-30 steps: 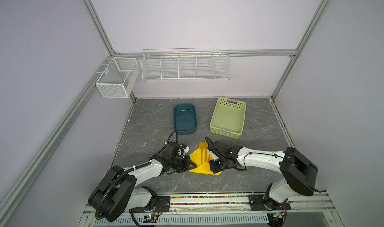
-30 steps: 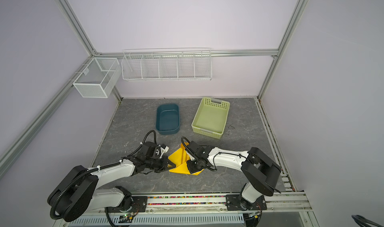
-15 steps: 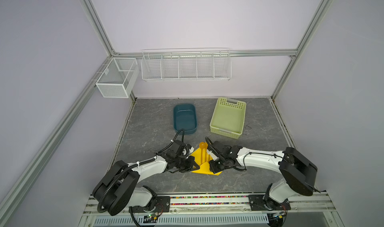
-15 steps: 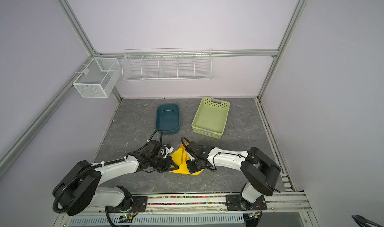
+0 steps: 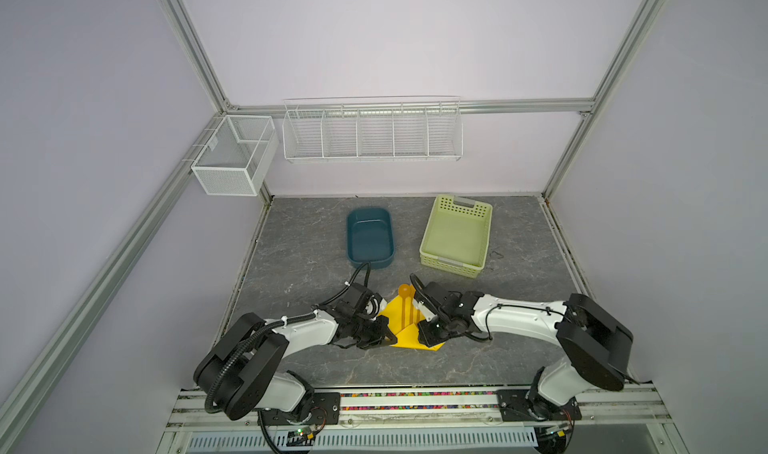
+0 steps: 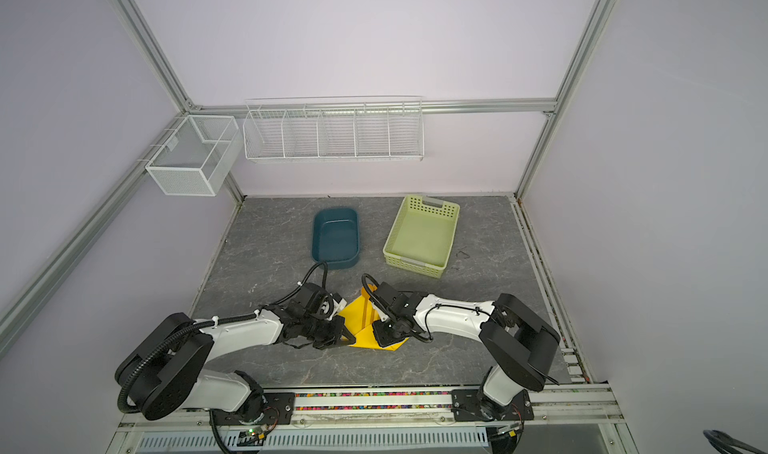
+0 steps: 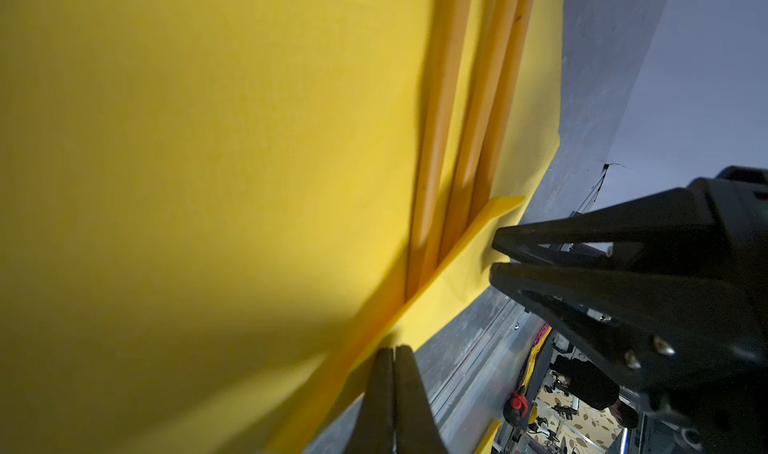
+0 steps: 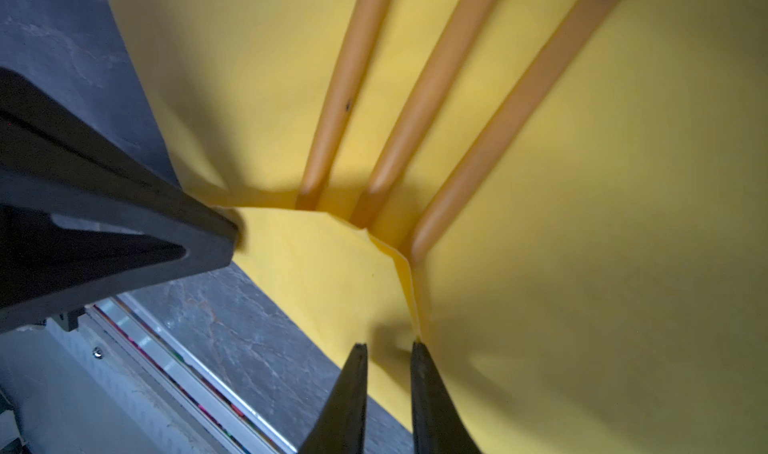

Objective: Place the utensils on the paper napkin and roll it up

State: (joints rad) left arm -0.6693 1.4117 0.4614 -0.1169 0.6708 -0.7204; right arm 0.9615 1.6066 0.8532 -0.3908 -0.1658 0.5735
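Observation:
The yellow paper napkin lies near the table's front, and its near edge is folded up over the handle ends of the three orange utensils. The spoon bowl pokes out past the far corner. My left gripper is shut, its tips pressed against the folded flap; I cannot tell if paper is pinched. My right gripper stands slightly open at the flap's other side. One of its fingertips touches the fold's crease, and nothing is between the fingers.
A dark blue tub and a pale green perforated basket stand behind the napkin. White wire racks hang on the back wall. The metal front rail runs just below both arms.
My left gripper has slid a little to the right at the napkin's near edge. The right gripper's fingers have parted a little while it stays at the fold.

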